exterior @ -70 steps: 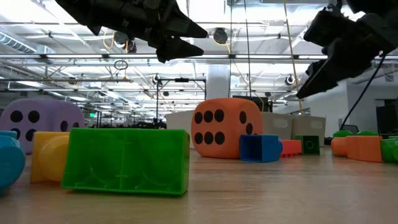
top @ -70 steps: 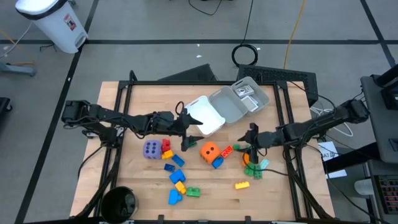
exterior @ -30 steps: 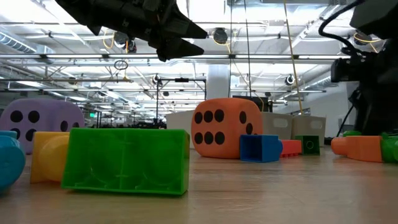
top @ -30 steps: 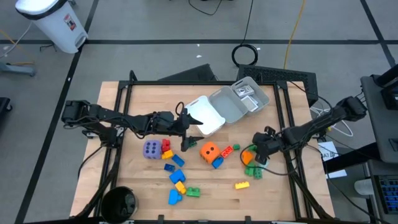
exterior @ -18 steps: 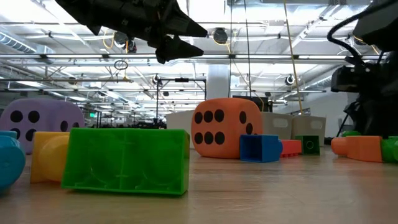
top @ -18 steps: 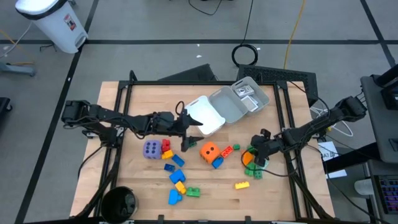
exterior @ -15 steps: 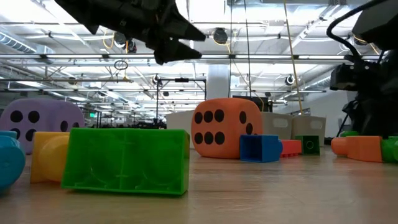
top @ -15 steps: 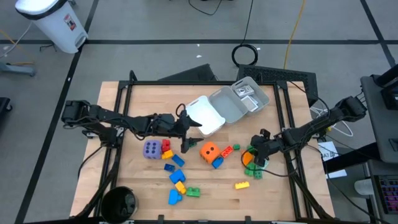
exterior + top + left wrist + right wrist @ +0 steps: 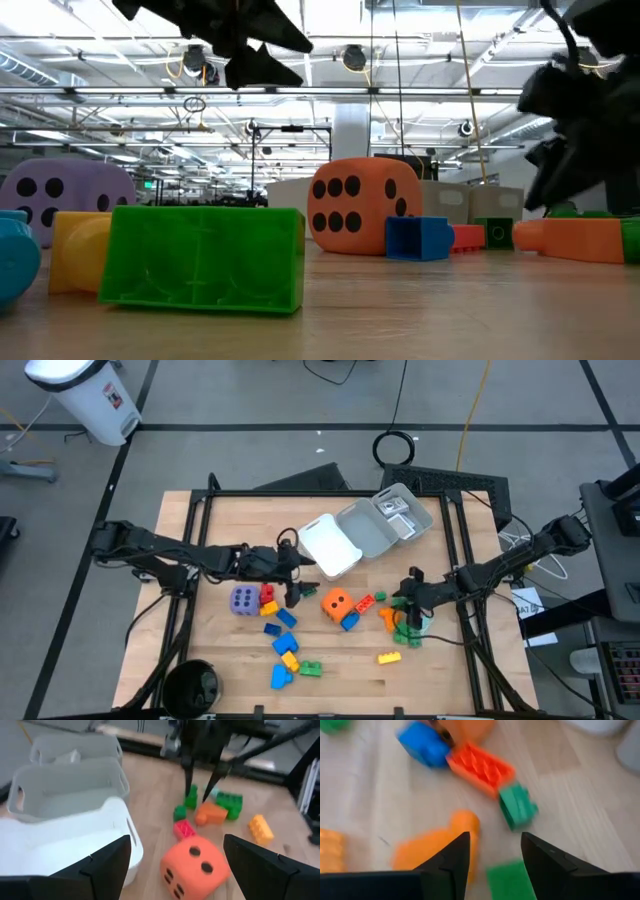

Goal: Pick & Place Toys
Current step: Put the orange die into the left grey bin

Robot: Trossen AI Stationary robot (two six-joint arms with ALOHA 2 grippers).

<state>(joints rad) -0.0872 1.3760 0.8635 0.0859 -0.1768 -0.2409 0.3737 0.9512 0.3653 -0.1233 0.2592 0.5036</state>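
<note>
The right gripper [image 9: 404,603] stood low over a tight cluster near the table's right side, fingers [image 9: 447,865] spread apart with nothing between them. Around it lay an orange brick [image 9: 388,617], a green brick [image 9: 407,632], a small green cube [image 9: 518,806] and a red brick [image 9: 481,768], all close together with little bare wood between them. The left gripper [image 9: 293,582] hung above the middle of the table [image 9: 460,670], fingers [image 9: 100,865] wide and empty, just beside the white tray [image 9: 330,546]. The clear tray [image 9: 385,520] touched the white one toward the far edge. An orange die [image 9: 336,602], rounded and dotted, sat between the 2 grippers with a blue brick [image 9: 350,621] against it. A purple die [image 9: 243,600] sat left of centre. A yellow brick [image 9: 389,657] lay alone on open wood near the front edge.
</note>
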